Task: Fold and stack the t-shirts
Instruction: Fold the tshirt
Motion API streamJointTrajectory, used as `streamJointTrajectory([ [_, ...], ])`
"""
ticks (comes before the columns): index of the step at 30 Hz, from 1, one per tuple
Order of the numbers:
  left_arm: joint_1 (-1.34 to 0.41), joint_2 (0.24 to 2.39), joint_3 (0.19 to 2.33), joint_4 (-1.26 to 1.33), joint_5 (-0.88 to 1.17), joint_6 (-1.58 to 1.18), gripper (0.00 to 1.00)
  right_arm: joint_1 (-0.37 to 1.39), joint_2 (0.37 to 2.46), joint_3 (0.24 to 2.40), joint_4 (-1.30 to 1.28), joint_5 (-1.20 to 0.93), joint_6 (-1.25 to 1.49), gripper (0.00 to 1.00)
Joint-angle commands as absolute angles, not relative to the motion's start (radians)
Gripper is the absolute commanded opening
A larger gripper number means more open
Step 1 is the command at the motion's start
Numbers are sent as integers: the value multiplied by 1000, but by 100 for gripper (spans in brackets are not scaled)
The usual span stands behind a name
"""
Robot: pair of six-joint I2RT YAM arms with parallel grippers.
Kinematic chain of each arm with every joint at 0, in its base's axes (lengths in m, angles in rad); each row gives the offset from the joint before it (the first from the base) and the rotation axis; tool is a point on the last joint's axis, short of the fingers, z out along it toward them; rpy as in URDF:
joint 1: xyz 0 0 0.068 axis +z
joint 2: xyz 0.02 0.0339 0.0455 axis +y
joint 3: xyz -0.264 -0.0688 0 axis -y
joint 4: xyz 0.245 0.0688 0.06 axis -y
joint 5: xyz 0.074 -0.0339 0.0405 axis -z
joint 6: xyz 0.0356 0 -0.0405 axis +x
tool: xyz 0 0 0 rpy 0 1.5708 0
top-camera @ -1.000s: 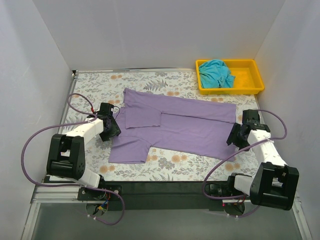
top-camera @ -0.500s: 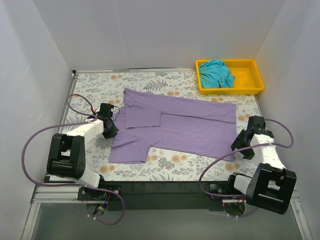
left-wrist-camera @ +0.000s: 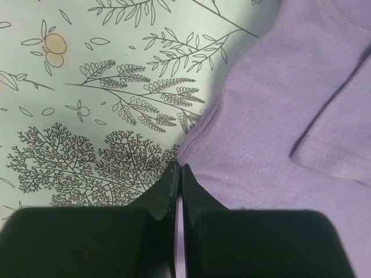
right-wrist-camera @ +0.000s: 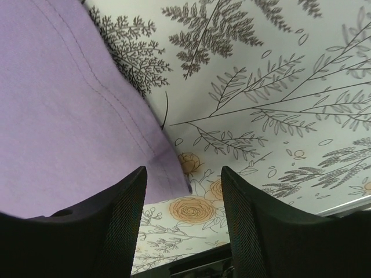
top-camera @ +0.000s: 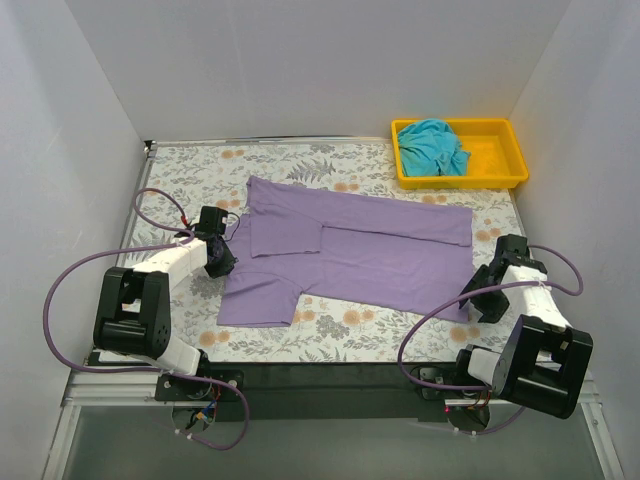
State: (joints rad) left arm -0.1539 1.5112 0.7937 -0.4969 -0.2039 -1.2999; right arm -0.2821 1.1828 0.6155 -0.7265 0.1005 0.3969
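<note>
lavender t-shirt (top-camera: 360, 255) spread flat at middle of floral surface (top-camera: 190, 165), upper part folded over. left claw (left-wrist-camera: 177, 171) shut tight at shirt's left edge, sliver of lavender cloth pinched between fingers. right claw (right-wrist-camera: 182, 174) about half open, straddling shirt's near right corner, gripping nothing. teal t-shirt (top-camera: 432, 146) bunched in yellow tray (top-camera: 495, 170), far right corner.

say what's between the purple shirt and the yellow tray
Only a bare strip of the floral table cover separates the lavender shirt from the yellow tray. Nothing else lies there, as the top external view shows.
</note>
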Motion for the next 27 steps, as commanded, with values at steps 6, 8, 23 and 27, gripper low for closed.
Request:
streamJointTrajectory([
  [6,-155,1488,798,-563,-229,-1307,0,-287,1200,589,-753,18,430,50],
  [8,-155,1489,798,-563,-229,-1307,0,-287,1200,584,-756,11,431,50],
  [23,-155,1476,779,-565,-244,-1312,0,-285,1207,583,-756,8,426,35],
  [27,-156,1471,775,-566,-239,-1312,0,-285,1207,587,-755,17,426,20],
])
